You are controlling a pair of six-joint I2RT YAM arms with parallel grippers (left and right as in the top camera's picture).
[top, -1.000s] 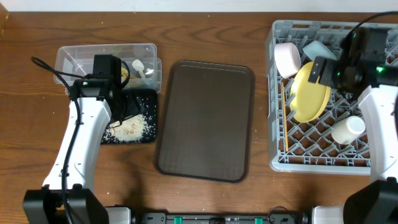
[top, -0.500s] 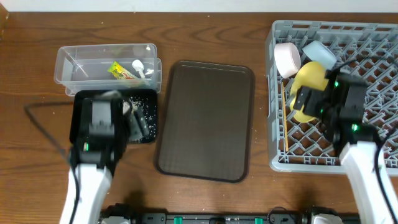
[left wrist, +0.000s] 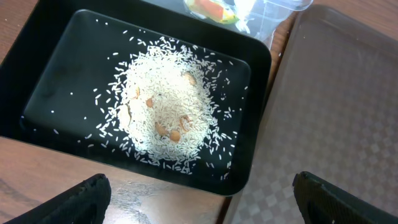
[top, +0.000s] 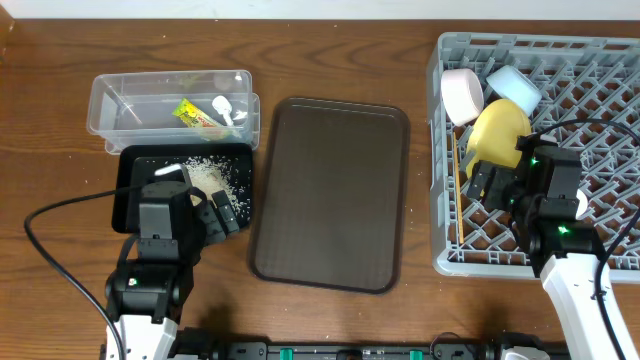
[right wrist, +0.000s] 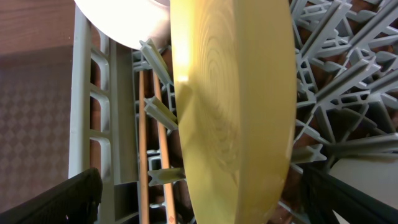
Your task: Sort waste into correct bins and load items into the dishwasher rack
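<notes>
The clear tub [top: 120,105] holds the snack wrapper [top: 195,115] and the white scrap [top: 228,108]. The black tray [top: 140,170] holds a pile of rice scraps [top: 212,176]; they also show in the left wrist view [left wrist: 165,112]. My left gripper [top: 215,215] is open and empty over the tray's front edge [left wrist: 202,196]. The yellow plate [top: 497,135] stands on edge in the grey rack [top: 600,70], next to the white bowl [top: 462,93] and the blue bowl [top: 515,88]. My right gripper [top: 495,185] is open, its fingers apart on either side of the plate [right wrist: 233,112]. The chopsticks [right wrist: 144,143] lie in the rack. The cup is hidden.
The dark brown serving tray [top: 330,195] lies between the bins and the rack, close to the black tray's right side [left wrist: 336,112]. The rack's left wall [right wrist: 84,93] stands beside the chopsticks. A black cable [top: 60,215] loops left of my left arm.
Both arms have drawn back toward the table's front edge. The left gripper moved slightly toward the black tray's front. The right gripper came down to the plate, which now stands more upright.
</notes>
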